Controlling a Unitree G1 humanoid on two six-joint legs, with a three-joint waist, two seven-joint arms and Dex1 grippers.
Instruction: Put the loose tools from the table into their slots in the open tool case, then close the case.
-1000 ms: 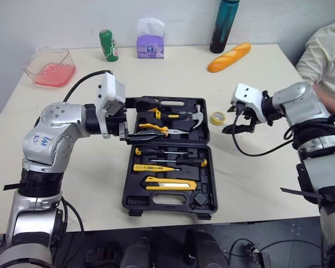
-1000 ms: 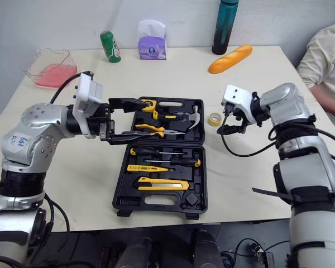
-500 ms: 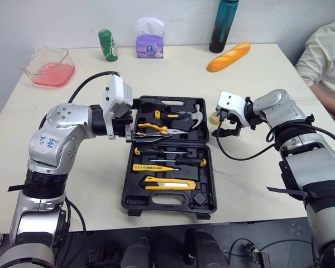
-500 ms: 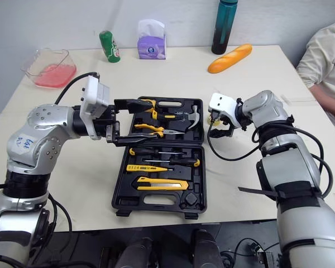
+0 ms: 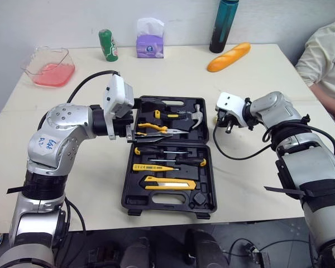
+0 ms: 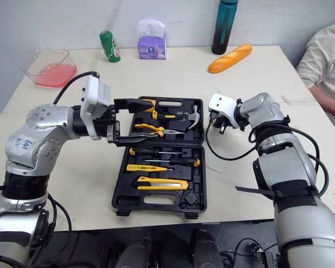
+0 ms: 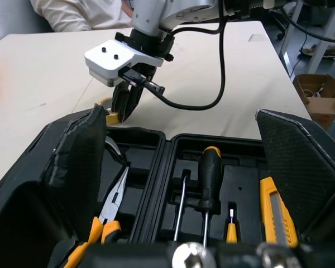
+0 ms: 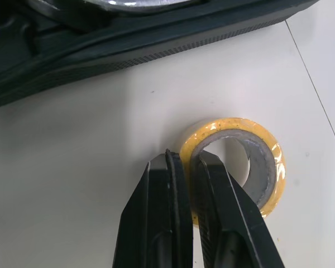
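Bright even indoor light, soft faint shadows

Black for the tool case (image 5: pixel 170 167); yellow and black for the pliers (image 5: pixel 148 127), screwdrivers (image 5: pixel 192 162) and knife (image 5: pixel 168 183) inside. Yellow outside, grey inside for the tape roll (image 8: pixel 237 162). Along the far edge of the beige tabletop (image 5: pixel 257 184): clear pink tray (image 5: pixel 47 66), green can (image 5: pixel 108 44), purple tissue box (image 5: pixel 150 46), dark teal bottle (image 5: pixel 223 25), orange bread (image 5: pixel 229 56).
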